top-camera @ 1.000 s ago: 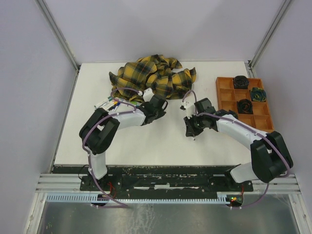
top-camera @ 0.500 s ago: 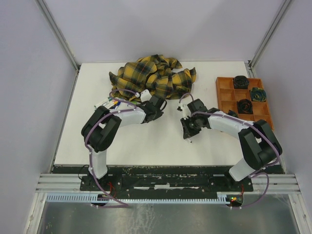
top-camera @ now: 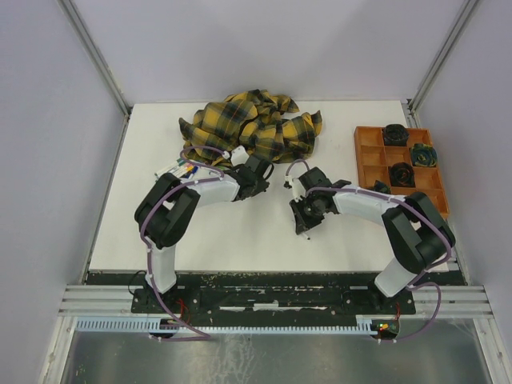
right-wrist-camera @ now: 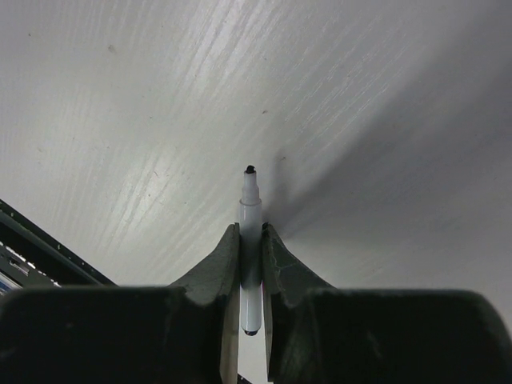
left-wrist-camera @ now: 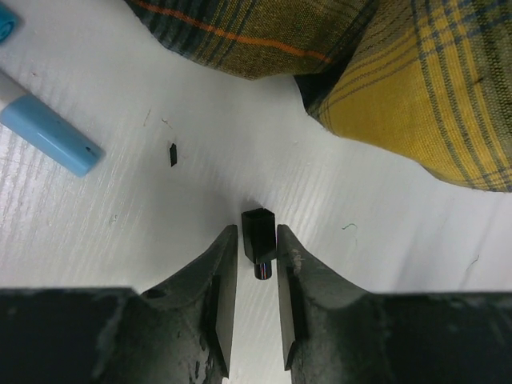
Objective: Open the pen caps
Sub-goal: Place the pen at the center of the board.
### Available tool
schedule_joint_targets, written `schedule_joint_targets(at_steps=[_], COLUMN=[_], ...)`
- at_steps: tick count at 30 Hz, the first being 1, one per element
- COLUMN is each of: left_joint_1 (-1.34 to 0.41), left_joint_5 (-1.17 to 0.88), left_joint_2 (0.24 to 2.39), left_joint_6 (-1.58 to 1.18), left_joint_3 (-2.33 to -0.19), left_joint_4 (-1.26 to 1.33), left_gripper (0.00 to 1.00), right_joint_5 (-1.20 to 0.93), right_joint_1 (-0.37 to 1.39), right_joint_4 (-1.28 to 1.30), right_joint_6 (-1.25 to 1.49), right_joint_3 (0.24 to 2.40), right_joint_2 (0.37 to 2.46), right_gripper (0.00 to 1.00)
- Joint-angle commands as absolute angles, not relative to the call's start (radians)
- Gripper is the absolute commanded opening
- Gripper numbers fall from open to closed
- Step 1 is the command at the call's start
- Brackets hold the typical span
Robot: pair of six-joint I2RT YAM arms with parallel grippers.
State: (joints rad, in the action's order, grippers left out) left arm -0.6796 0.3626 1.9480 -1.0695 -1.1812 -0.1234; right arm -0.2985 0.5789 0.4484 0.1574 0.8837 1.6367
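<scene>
One black cap [left-wrist-camera: 259, 240] off, lying loose between left gripper's fingers; bare-tipped pen [right-wrist-camera: 250, 204] clamped in right gripper [right-wrist-camera: 250, 230]; pile of pens [top-camera: 182, 170] seemingly awaiting uncapping.

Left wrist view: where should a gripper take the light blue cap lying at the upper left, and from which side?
Take the light blue cap across its middle, from above, jaws crosswise to its slanted length: it lies flat on the table, its round sides free.

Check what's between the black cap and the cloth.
Only bare table, per the left wrist view. The left gripper has let go of the black cap; the cloth lies beyond it, apart.
</scene>
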Motion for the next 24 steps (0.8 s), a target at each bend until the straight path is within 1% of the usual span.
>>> schedule_joint_targets(at_steps=[1,3,9,14,19,24], left_joint_1=[-0.672,-0.672,-0.670,-0.669,-0.671,-0.670], left_joint_5=[0.358,0.357,0.343,0.327,0.326,0.354], left_joint_2=[1.950,1.946,1.914,1.857,1.754,1.626], left_joint_6=[-1.127,-1.125,-1.118,-1.081,-1.045,-1.002], left_joint_3=[-1.200,-1.197,-1.186,-1.171,-1.126,-1.039], left_joint_4=[-0.127,-0.127,-0.124,-0.112,-0.111,-0.110], left_gripper=[0.35,0.37,0.38,0.40,0.42,0.43], right_joint_5=[-0.285,-0.280,-0.258,-0.260,-0.266,-0.290], right_joint_1=[0.592,0.594,0.595,0.596,0.596,0.596], right_joint_4=[0.433,0.433,0.449,0.449,0.461,0.479], right_joint_6=[0.173,0.173,0.179,0.176,0.173,0.156], right_joint_3=[0.915,0.917,0.931,0.928,0.937,0.946], right_joint_2=[1.635,1.637,1.655,1.654,1.659,1.667], right_gripper=[0.19,0.21,0.23,0.28,0.29,0.30])
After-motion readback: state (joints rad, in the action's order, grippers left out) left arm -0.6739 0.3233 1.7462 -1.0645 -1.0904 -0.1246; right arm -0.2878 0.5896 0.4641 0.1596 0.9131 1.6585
